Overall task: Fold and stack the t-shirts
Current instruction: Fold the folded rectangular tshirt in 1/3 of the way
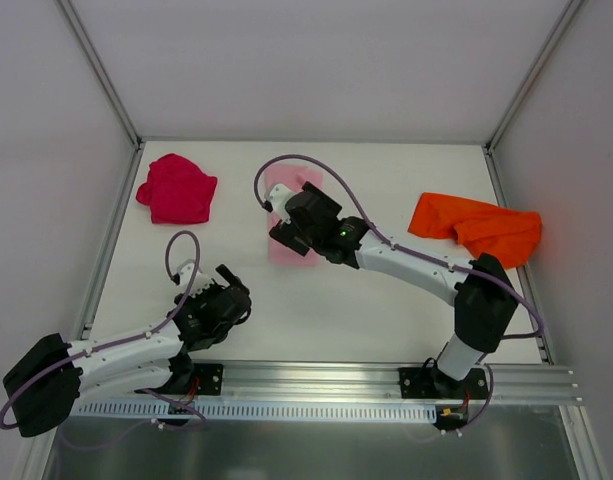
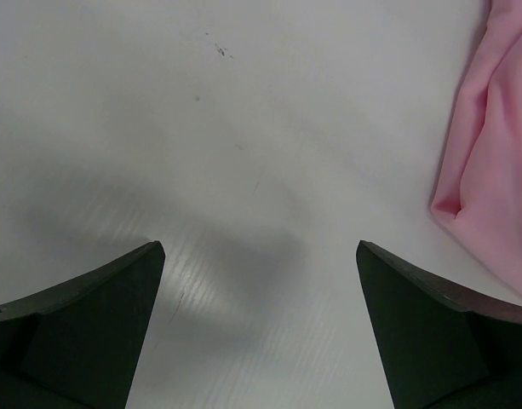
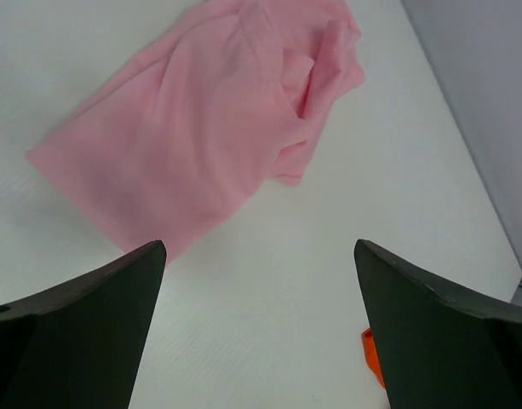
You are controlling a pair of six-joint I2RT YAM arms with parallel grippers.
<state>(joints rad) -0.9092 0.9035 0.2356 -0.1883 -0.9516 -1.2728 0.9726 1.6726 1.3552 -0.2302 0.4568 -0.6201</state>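
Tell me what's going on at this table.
Two robot arms are working on three t-shirts, and neither is holding anything. The right gripper hangs open over the pink t-shirt, which lies rumpled mid-table and looks partly folded. The left gripper is open over bare table, just beside that shirt's edge. The red t-shirt sits bunched at the far left and the orange t-shirt lies crumpled at the right edge. Nothing is stacked yet.
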